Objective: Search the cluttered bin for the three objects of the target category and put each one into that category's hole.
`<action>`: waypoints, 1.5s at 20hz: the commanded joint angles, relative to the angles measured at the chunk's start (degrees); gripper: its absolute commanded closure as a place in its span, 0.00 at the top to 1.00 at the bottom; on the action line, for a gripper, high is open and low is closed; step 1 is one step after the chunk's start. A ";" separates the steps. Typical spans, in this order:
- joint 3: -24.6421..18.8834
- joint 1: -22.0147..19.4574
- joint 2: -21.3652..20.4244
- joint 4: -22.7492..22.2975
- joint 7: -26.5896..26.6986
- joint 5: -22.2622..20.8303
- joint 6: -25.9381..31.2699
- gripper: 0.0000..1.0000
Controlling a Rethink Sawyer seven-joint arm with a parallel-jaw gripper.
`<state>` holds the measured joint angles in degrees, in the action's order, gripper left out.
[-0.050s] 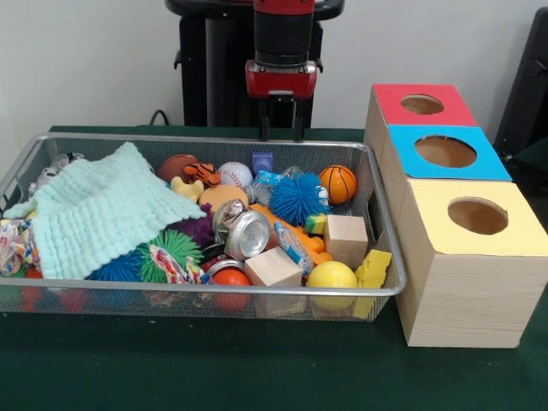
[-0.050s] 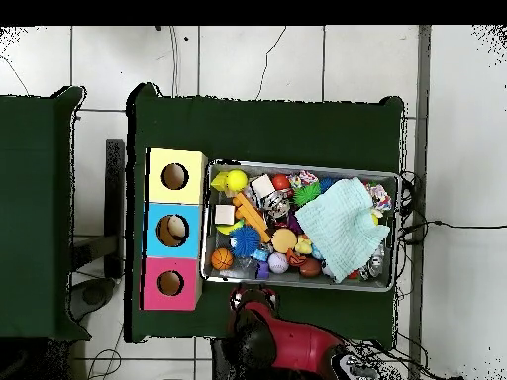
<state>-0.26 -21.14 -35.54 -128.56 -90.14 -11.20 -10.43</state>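
Bin (image 1: 377, 214) untouched; gripper (image 1: 282, 130) above rim, fully open, empty.

Robot lab, green-clothed table (image 1: 257, 377), tiled floor (image 2: 287, 59), loose cables (image 2: 436, 226)

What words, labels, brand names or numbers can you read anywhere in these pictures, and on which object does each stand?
None can be read.
The crushed can and the blue packet may carry print, but it is too small and blurred to read.
The three boxes' tops are plain colour.
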 commanded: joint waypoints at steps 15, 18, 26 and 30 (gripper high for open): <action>-3.78 0.51 -0.90 17.96 -6.36 5.52 14.65 1.00; -3.90 0.58 -0.93 19.39 -5.77 5.09 16.18 1.00; -4.13 0.57 -1.97 21.16 -5.46 4.64 20.45 1.00; -3.53 1.37 -3.03 22.05 -5.56 5.13 23.76 1.00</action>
<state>-0.30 -19.28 -36.70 -118.08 -90.15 -8.73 8.00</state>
